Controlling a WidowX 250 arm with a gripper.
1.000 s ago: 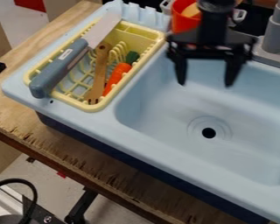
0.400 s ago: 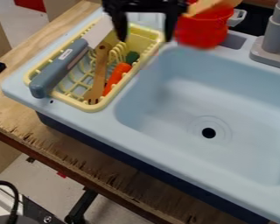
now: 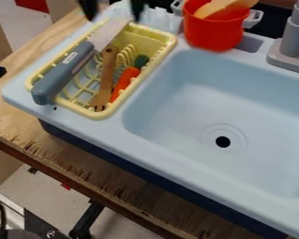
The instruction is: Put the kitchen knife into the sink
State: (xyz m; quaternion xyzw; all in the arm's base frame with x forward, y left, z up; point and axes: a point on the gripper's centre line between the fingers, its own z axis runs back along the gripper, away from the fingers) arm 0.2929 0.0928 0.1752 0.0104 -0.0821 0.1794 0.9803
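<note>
Camera view: the black gripper [image 3: 112, 17] is up top, its two fingers apart, near one knife [image 3: 63, 72]. That knife lies along the side of one yellow basket [image 3: 139, 83]. One wooden utensil [image 3: 106, 70] and one orange carrot [image 3: 124, 80] are in there too. One red pot [image 3: 214, 33] has something tan [image 3: 222, 6] in it. One blue sink [image 3: 177, 159] has one round hole [image 3: 222, 142].

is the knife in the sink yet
No, the knife lies on the yellow dish rack, beside the sink basin.
</note>
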